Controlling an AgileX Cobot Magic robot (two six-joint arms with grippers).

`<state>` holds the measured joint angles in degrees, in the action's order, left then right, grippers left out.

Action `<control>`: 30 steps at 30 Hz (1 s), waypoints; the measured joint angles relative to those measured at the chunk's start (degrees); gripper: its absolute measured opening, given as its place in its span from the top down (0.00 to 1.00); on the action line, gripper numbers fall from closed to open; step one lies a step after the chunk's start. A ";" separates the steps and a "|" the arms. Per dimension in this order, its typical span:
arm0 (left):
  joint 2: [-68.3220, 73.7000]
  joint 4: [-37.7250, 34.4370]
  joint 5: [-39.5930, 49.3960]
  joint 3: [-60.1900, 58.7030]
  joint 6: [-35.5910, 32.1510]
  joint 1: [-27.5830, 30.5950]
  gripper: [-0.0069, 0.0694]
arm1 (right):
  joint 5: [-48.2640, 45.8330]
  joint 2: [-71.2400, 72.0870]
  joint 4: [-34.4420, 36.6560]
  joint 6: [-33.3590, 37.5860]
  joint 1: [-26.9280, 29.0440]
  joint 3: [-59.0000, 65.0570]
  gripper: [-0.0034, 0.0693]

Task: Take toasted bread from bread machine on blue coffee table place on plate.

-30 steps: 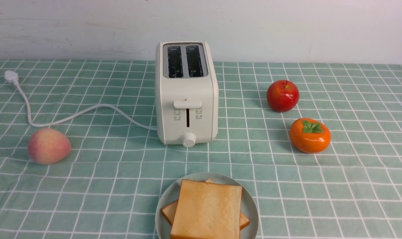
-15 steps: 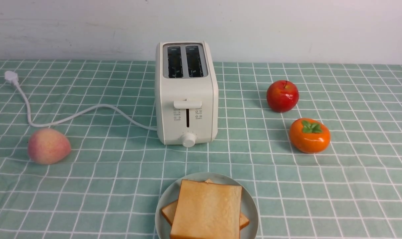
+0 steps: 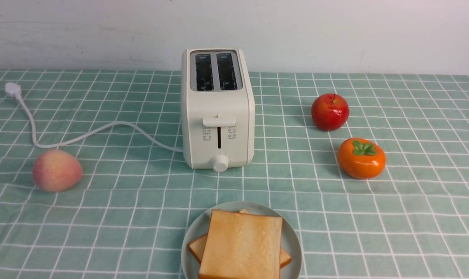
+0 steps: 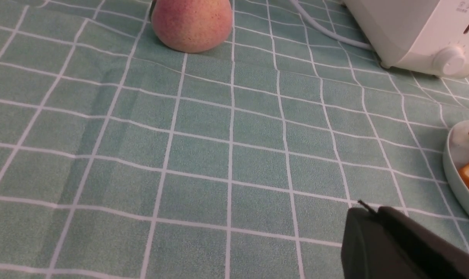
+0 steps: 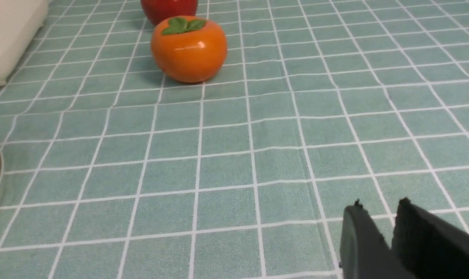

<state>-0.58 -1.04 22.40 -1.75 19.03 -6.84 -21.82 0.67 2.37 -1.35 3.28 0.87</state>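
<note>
Two slices of toasted bread lie stacked on the plate [image 3: 191,232] at the front middle of the blue coffee table [image 3: 141,201]: the top slice [image 3: 242,244] covers most of the lower slice [image 3: 197,248]. Behind them the bread machine [image 3: 218,108] stands upright, both slots dark and empty. Neither arm shows in the front view. My left gripper [image 4: 368,209] hangs shut over bare cloth, apart from the plate [image 4: 457,174]. My right gripper [image 5: 379,205] is open by a narrow gap, holding nothing, also over bare cloth.
A peach [image 3: 57,170] lies at the left, beside the toaster's white cord [image 3: 102,130]. A red apple [image 3: 330,111] and an orange persimmon [image 3: 361,157] sit to the right of the toaster. A white wall closes the back.
</note>
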 joint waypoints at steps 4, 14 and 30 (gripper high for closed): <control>0.00 0.00 0.00 0.00 0.00 0.00 0.88 | 0.00 0.00 0.00 0.00 0.19 0.00 0.76; 0.00 0.00 0.00 0.00 0.00 0.00 0.86 | 0.00 0.00 0.00 0.00 0.19 0.00 0.74; 0.00 0.00 0.00 0.00 0.00 0.00 0.84 | 0.00 0.00 0.00 0.04 0.19 0.00 0.71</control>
<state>-0.58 -1.04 22.40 -1.75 19.03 -6.84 -21.82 0.67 2.37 -1.30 3.47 0.87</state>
